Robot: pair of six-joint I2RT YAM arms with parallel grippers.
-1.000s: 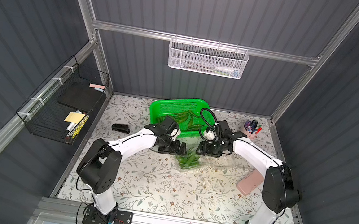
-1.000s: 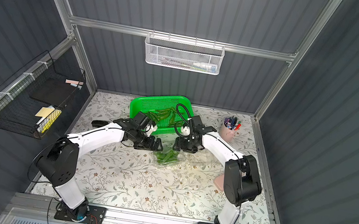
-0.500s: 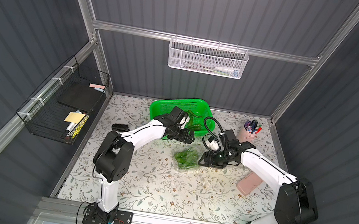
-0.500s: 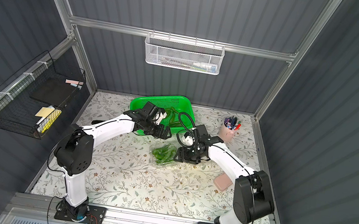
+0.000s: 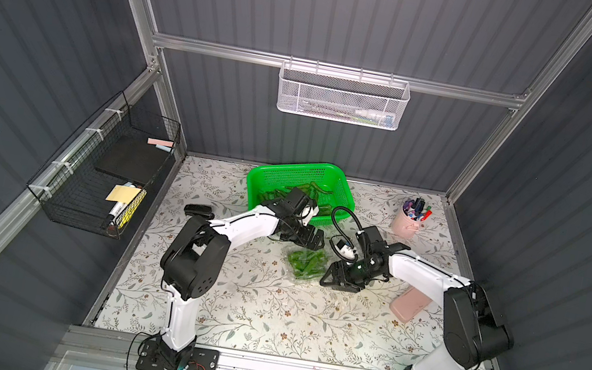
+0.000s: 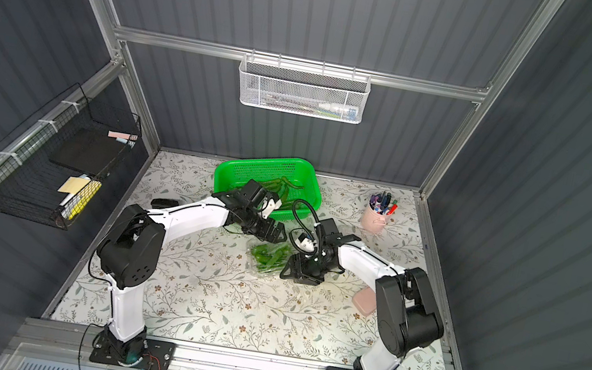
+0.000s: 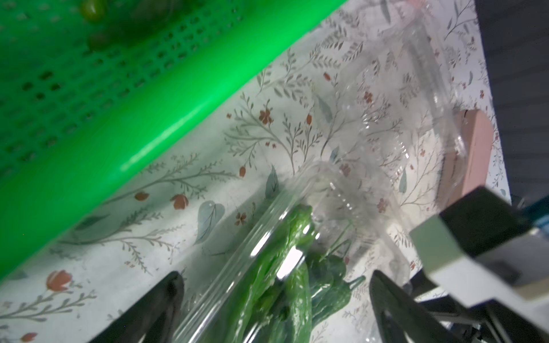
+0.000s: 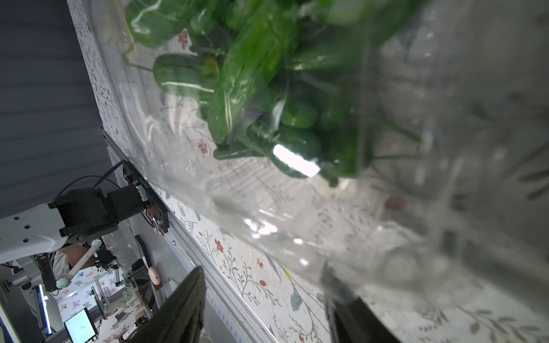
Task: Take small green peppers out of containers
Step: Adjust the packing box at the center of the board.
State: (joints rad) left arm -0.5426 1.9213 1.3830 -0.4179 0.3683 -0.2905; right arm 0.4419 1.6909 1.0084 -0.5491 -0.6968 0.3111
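Observation:
A clear container filled with small green peppers lies on the flowered table, just in front of the green basket. My left gripper is open wide at the container's far end, one finger on each side of it. My right gripper is open at the container's near right corner. Clear plastic overlaps one of its fingers and bare table shows between them. More peppers lie in the basket.
A pink cup of pens stands at the back right. A pink box lies beside my right arm, and a small black object lies at the left. A black wire rack hangs on the left wall.
My left gripper swung over the basket's front edge and came back to the container's far end. My right gripper slid toward the table's front, along the container's right side. The container stayed put.

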